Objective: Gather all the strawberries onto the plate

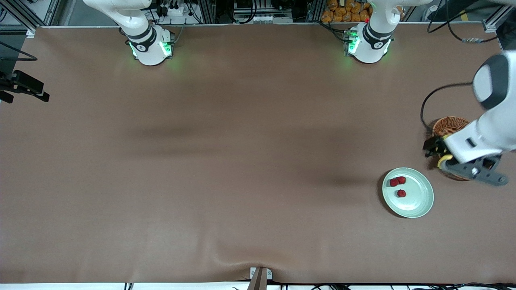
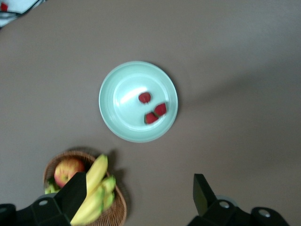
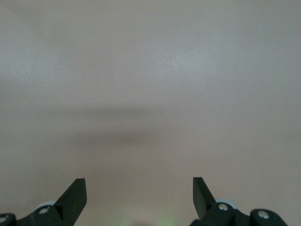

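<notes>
Three small dark-red strawberries (image 1: 394,182) (image 1: 401,180) (image 1: 401,193) lie in the pale green plate (image 1: 419,199), near the left arm's end of the table. The left wrist view shows the same plate (image 2: 117,110) with the strawberries (image 2: 145,97) (image 2: 161,109) (image 2: 150,118) in it. My left gripper (image 1: 434,148) (image 2: 139,190) hangs open and empty over the rim of a wicker basket, apart from the plate. My right gripper (image 3: 139,188) is open and empty above bare table; the front view shows its black fingers at the left edge.
A brown wicker basket (image 1: 450,125) (image 2: 118,207) stands beside the plate, farther from the front camera, partly under the left hand. It holds a red-yellow apple (image 2: 67,172) and yellow-green bananas (image 2: 94,186). A black cable (image 1: 427,100) loops by the basket.
</notes>
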Robot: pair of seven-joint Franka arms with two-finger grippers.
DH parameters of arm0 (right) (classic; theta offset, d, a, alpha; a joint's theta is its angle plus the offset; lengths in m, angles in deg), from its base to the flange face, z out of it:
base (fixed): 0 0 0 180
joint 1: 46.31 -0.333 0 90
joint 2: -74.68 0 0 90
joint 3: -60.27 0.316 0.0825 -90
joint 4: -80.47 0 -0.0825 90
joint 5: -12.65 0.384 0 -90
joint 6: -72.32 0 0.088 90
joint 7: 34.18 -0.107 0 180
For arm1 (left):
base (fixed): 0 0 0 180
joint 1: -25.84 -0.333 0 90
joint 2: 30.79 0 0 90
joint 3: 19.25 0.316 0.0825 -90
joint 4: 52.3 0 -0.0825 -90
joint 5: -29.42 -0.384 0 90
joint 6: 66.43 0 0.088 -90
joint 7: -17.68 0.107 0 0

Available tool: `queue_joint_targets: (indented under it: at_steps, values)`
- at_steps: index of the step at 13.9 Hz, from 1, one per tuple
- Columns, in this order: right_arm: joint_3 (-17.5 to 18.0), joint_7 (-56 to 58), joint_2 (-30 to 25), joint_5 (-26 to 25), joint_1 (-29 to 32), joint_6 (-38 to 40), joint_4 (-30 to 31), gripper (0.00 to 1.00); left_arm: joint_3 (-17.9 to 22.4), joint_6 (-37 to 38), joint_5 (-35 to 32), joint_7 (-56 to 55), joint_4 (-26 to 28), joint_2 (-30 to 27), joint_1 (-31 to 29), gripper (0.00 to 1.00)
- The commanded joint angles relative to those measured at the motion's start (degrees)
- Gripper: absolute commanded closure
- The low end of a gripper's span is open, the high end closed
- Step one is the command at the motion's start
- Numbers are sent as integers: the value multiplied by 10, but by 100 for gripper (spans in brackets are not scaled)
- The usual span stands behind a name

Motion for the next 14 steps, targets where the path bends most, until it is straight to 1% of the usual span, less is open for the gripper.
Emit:
queue_joint_targets:
  at_steps: [1,3,5,8,12,14]
  values:
    - [4,-8,-1,-8,7,10,-9,0,13,73,14,-5,11,-50,12,0]
    - [4,-8,-1,-14,8,15,-9,0,16,97,14,-6,13,-80,17,0]
    - [4,-8,-1,-14,7,15,-10,0,20,139,17,-18,12,-108,22,0]
    - [5,-9,-1,-14,7,15,-11,0,31,146,17,-61,11,-144,24,0]
    - [6,-10,0,-14,7,14,-14,0,33,148,21,-153,8,-156,25,0]
    - [6,-10,0,-14,7,14,-14,0,39,143,35,-160,-12,-130,26,0]
